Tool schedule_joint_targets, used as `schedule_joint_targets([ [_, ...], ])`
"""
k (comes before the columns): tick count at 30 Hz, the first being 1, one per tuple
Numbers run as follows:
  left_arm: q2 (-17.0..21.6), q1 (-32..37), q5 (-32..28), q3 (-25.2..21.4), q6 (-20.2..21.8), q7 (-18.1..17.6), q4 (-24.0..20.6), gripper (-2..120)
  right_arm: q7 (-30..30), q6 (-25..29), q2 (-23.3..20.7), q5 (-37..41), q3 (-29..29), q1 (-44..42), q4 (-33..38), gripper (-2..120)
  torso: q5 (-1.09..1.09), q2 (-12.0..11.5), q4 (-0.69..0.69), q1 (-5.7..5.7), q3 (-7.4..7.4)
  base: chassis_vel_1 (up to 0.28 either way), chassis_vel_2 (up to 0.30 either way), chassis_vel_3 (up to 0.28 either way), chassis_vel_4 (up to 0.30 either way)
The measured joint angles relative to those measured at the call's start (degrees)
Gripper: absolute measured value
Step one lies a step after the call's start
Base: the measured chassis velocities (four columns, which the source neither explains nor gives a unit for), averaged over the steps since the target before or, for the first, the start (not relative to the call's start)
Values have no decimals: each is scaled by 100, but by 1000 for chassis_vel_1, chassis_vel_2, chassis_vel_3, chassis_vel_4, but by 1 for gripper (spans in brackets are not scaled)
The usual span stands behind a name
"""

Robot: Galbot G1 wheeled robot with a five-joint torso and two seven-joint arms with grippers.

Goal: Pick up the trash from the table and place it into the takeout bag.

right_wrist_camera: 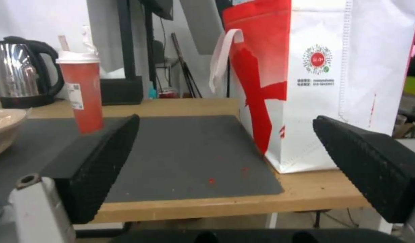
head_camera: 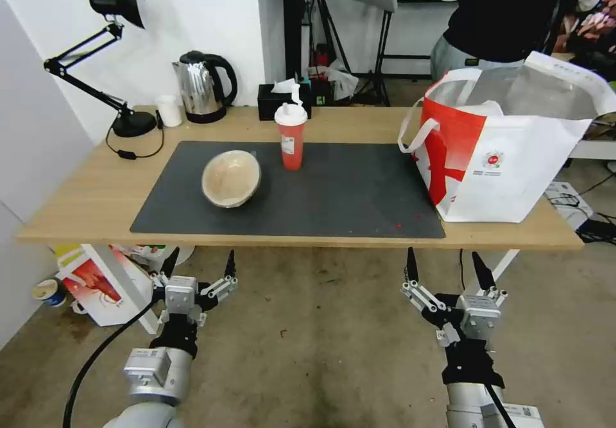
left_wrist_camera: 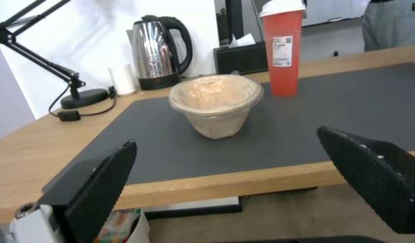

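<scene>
While both arms hung low in front of the counter's [head_camera: 96, 213] near edge, the left pincer [head_camera: 199, 267] stood wide and empty below the mat's [head_camera: 346, 197] left end, and the right pincer [head_camera: 444, 269] stood equally wide and empty below the mat's right end. Neither touched anything.

Just beyond the left pincer, the bowl [head_camera: 231, 178] sat tilted on the left part of the mat. In the left wrist view it looked beige, thin-walled and covered with clear film, so it was probably light and easily crushed; a gentle grip across the rim or upper wall would suit it better than a squeeze low on the side.

Farther back, near the mat's far edge, the cup [head_camera: 291, 136] stood upright, red with a white lid. It was tall and narrow, likely light and quick to tip, with a smooth wall; a hold around its middle, below the lid, seemed safest.

At the right end, the bag [head_camera: 513, 158] stood open, touching the mat's right edge, its soft walls and loose handle [head_camera: 414, 129] liable to give if knocked.
</scene>
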Motion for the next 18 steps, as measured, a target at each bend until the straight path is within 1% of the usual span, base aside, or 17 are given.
schedule_joint_targets([
  [9, 0, 0, 0, 0, 0, 0, 0, 100, -33, -10, 13, -20, -8, 3, 23, 100, 0, 0, 0, 0, 0, 0, 0, 0, 0],
  [14, 0, 0, 0, 0, 0, 0, 0, 100, -332, 84, -13, 68, -26, 71, 62, 100, 0, 1, -1, 0, 0, 0, 0, 0, 0],
  [17, 0, 0, 0, 0, 0, 0, 0, 100, -979, 315, -119, 396, -20, 248, 154, 100, 0, 1, -1, 0, 0, 0, 0, 0, 0],
  [18, 0, 0, 0, 0, 0, 0, 0, 100, -1610, 441, -316, 854, 45, 510, 288, 100, 0, 1, 1, 0, 0, 0, 0, 0, 0],
])
